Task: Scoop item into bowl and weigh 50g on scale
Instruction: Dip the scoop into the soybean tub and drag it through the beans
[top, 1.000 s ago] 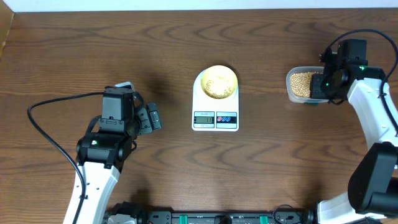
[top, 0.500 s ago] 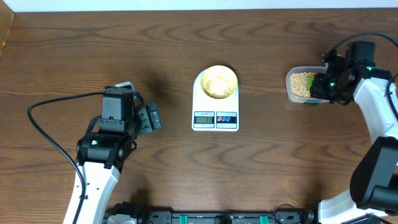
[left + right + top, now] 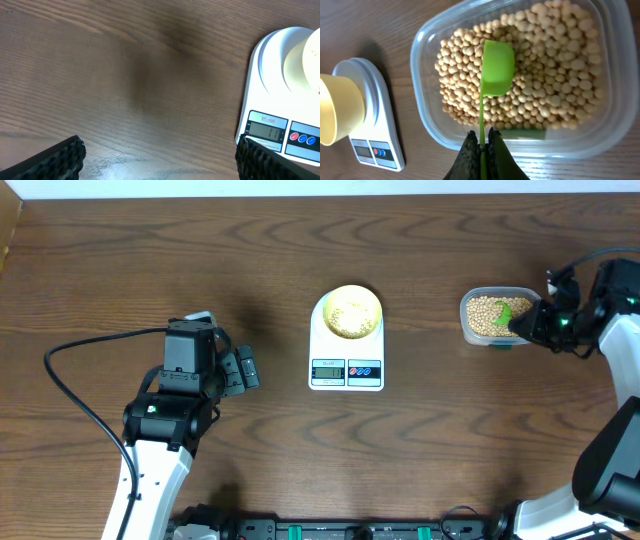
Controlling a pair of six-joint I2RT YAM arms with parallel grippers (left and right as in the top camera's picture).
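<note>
The pale yellow bowl [image 3: 352, 311] stands on the white scale [image 3: 346, 365] at the table's middle, and its inside looks speckled with beans. More tan beans [image 3: 545, 75] fill the clear tub [image 3: 470, 332] at the right. My right gripper [image 3: 481, 137] is shut on the thin handle of a green scoop [image 3: 497, 65], whose cup lies over the beans in the tub. From above, the right gripper [image 3: 530, 323] sits at the tub's right edge. My left gripper [image 3: 245, 370] stands open and empty left of the scale [image 3: 270, 75], its fingers [image 3: 55, 160] wide apart.
The left arm's black cable [image 3: 80, 395] loops over the table at the left. The scale's display [image 3: 264, 131] and three buttons [image 3: 300, 137] face the front edge. Bare wood lies between the left gripper and the scale.
The right arm has drawn back to the right, and the green scoop now shows over the beans in the tub. The left arm has not moved.
</note>
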